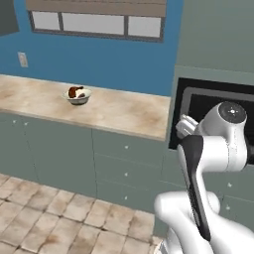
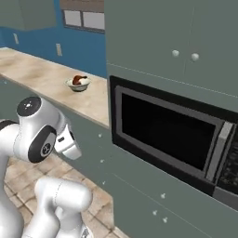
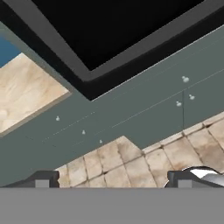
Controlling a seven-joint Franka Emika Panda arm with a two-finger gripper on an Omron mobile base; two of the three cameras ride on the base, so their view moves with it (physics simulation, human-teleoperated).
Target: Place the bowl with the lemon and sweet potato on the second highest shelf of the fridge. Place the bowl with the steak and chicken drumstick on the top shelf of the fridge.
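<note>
Bowl (image 1: 78,96) holding the chicken drumstick (image 1: 75,91) sits far from the arm, on the beige counter (image 1: 114,111) below the blue wall (image 1: 109,62); nothing grips it. Nearest the cameras, the gripper (image 3: 113,179) shows in the hand view as two dark fingertips (image 3: 43,179) standing well apart with nothing between them, tiled floor (image 3: 131,162) beneath. In both base views the gripper itself is visible at the end of the white arm. Just beyond the fingertips run grey-green drawers (image 3: 131,113) with small knobs, then the black-windowed microwave (image 2: 167,135), cut off at the right edge of the right base view. Upper cabinets (image 2: 186,42) stand above it. Farther left, the bowl's contents are small: a reddish-brown piece is clear, while a darker piece beside it is too small to identify. A window (image 1: 94,22) is cropped at the top.
</note>
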